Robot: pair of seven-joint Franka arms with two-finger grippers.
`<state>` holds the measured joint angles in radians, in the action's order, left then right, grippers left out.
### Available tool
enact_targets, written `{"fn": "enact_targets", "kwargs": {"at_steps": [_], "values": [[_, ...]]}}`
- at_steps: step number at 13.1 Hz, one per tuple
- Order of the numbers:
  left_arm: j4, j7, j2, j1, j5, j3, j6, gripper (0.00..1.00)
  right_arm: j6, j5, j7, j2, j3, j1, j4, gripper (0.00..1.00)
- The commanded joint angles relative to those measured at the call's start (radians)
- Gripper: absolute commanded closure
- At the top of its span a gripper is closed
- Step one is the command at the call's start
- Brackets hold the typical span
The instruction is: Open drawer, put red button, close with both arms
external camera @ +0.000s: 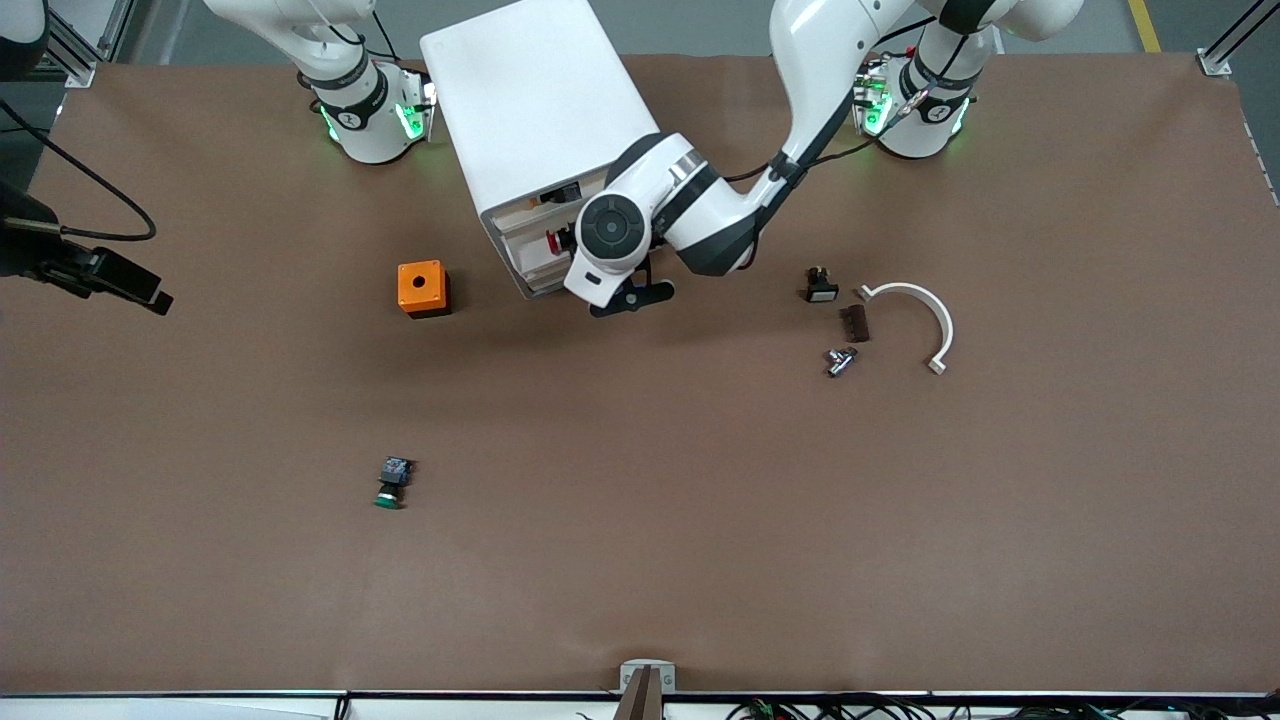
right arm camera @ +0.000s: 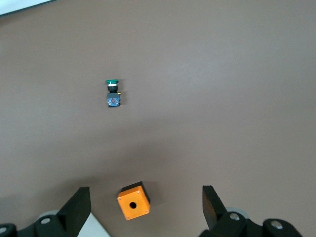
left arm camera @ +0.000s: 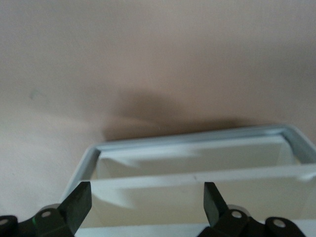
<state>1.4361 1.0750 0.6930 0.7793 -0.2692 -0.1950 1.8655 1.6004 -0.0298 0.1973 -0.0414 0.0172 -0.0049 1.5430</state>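
The white drawer cabinet (external camera: pixel 530 110) stands near the robots' bases, its front toward the front camera. A small red cap, seemingly the red button (external camera: pixel 555 240), shows at the cabinet's front in the drawer (external camera: pixel 535 265), partly hidden by the left arm's wrist. My left gripper (external camera: pixel 625 297) hangs just over the open drawer (left arm camera: pixel 197 170), open and empty (left arm camera: pixel 145 197); no button shows in the left wrist view. My right gripper (right arm camera: pixel 145 195) is open and empty, high over the table near the orange box. It is at the left edge of the front view.
An orange box with a hole (external camera: pixel 422 288) (right arm camera: pixel 133 200) sits beside the cabinet toward the right arm's end. A green-capped button (external camera: pixel 390 483) (right arm camera: pixel 112 94) lies nearer the front camera. Toward the left arm's end lie a white curved piece (external camera: pixel 929 298) and small parts (external camera: pixel 840 360).
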Motion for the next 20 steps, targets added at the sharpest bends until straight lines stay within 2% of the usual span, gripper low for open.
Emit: {"fn": "enact_targets", "kwargs": {"at_steps": [1,3,7,9,11,15,17,20], "values": [[0.001,0.045,-0.003,0.021,-0.019,0.0,0.001,0.0,0.042,0.024,-0.049,0.069,-0.008,-0.009,0.086,0.0],[0.003,0.049,-0.003,0.035,-0.022,0.0,0.0,0.0,0.099,0.025,-0.052,0.123,-0.009,-0.009,0.172,0.0],[0.0,0.049,-0.001,0.034,-0.018,0.003,-0.008,0.0,0.096,0.024,-0.128,0.101,0.0,-0.014,0.121,0.0],[-0.009,0.046,-0.015,0.008,-0.005,0.017,-0.009,0.0,0.095,0.03,-0.131,0.104,0.003,-0.018,0.118,0.0],[-0.011,0.026,-0.041,-0.089,-0.001,0.04,-0.009,0.0,0.084,0.028,-0.142,0.106,-0.003,-0.04,0.121,0.0],[-0.019,-0.017,-0.14,-0.244,0.224,0.04,-0.054,0.0,0.038,0.021,-0.145,0.118,-0.005,-0.041,0.109,0.0],[-0.017,-0.073,-0.222,-0.278,0.408,0.04,-0.142,0.0,0.046,0.025,-0.148,0.117,-0.005,-0.047,0.101,0.0],[-0.02,-0.185,-0.332,-0.391,0.458,0.04,-0.235,0.0,0.043,0.018,-0.15,0.114,-0.005,-0.056,0.094,0.0]]}}
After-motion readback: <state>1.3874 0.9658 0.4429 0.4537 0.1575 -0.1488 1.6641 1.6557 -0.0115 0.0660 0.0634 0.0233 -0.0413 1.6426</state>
